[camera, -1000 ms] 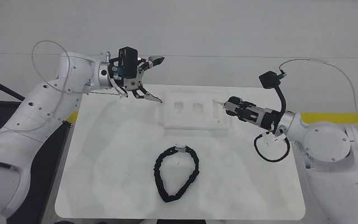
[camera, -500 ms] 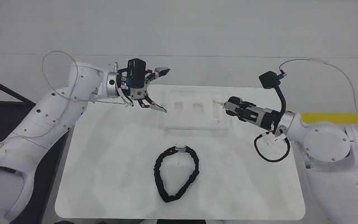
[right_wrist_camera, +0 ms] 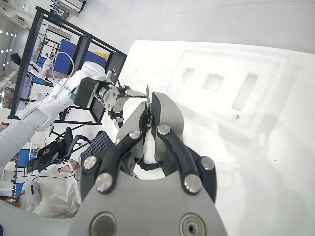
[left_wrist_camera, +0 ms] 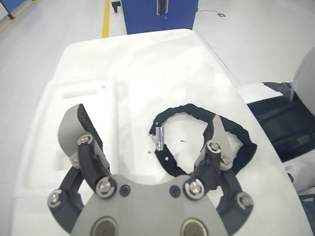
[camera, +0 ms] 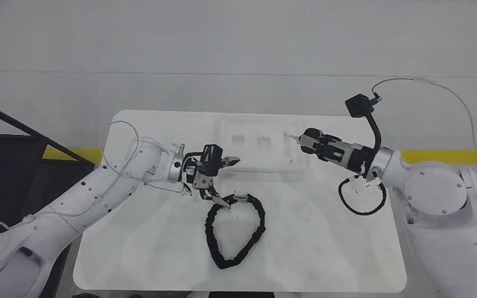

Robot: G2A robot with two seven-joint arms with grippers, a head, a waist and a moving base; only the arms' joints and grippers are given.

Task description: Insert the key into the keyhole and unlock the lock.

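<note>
A black fabric-covered chain lock (camera: 237, 232) lies in a loop on the white table, its silver lock cylinder (camera: 240, 198) at the loop's far end. My left gripper (camera: 226, 181) hangs open just left of that cylinder. In the left wrist view the cylinder (left_wrist_camera: 160, 138) lies on the table between the spread fingers (left_wrist_camera: 81, 124), and the chain (left_wrist_camera: 246, 140) curls past the other finger. My right gripper (camera: 300, 139) is over the right end of the foam tray, shut on a small metal key (camera: 288, 135). The key (right_wrist_camera: 148, 94) sticks out beyond the pinched pads.
A white foam tray (camera: 261, 160) with rectangular recesses lies at the back middle of the table (camera: 149, 246), just behind the lock. The table's front edge runs below the chain loop. Bare surface lies to the left and right of the chain.
My left arm has swung from the table's back left corner forward and down to the lock cylinder, gripper still open. The right arm with the key has not moved.
</note>
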